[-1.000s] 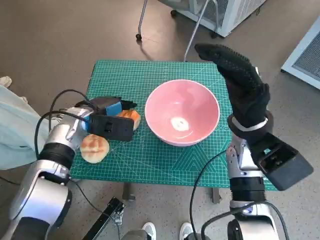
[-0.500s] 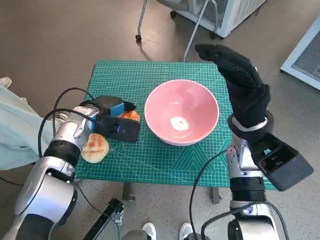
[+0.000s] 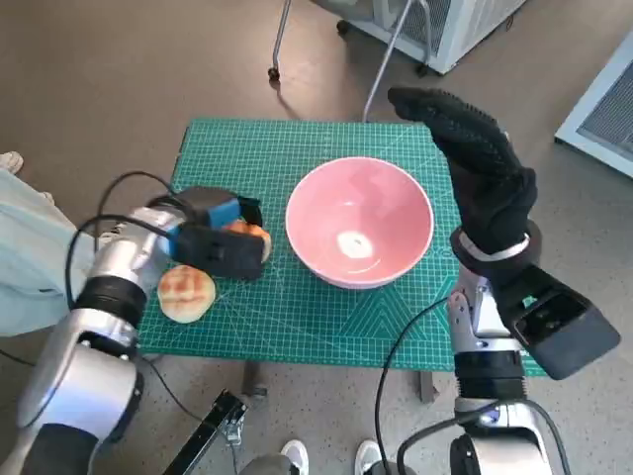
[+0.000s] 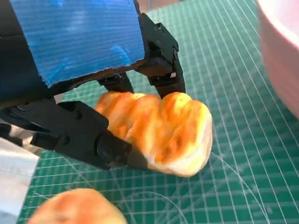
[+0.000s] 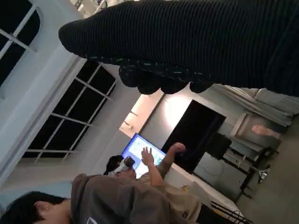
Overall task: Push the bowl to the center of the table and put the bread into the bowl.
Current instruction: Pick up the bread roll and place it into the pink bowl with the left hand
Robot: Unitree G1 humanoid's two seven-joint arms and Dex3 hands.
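Bench (image 3: pixel 326 332): green grid mat, no readable writing.
Left robot hand (image 3: pixel 213 226): grips bread (image 4: pixel 159 130), frame centre-left.
Right robot hand (image 3: pixel 470 148): raised, fingers extended, holds nothing.
Bowl (image 3: pixel 359 222): pink, mid-frame.

Left hand (image 3: pixel 213 230): black, angular plastic segments, back covered in blue tape (image 4: pixel 79 39), creased at its lower edge. Fingers (image 4: pixel 159 56) black, hinged. Behind the hand, a black box (image 3: pixel 223 252); black cable (image 3: pixel 109 208) loops beside the pale silver forearm (image 3: pixel 114 282), ringed in black.

Right hand (image 3: pixel 475 163): black knitted glove, ribbed weave. White band (image 3: pixel 490 252) at wrist. Below it, a black box (image 3: pixel 554 327); silver forearm (image 3: pixel 485 341), black cable (image 3: pixel 401 361) alongside.
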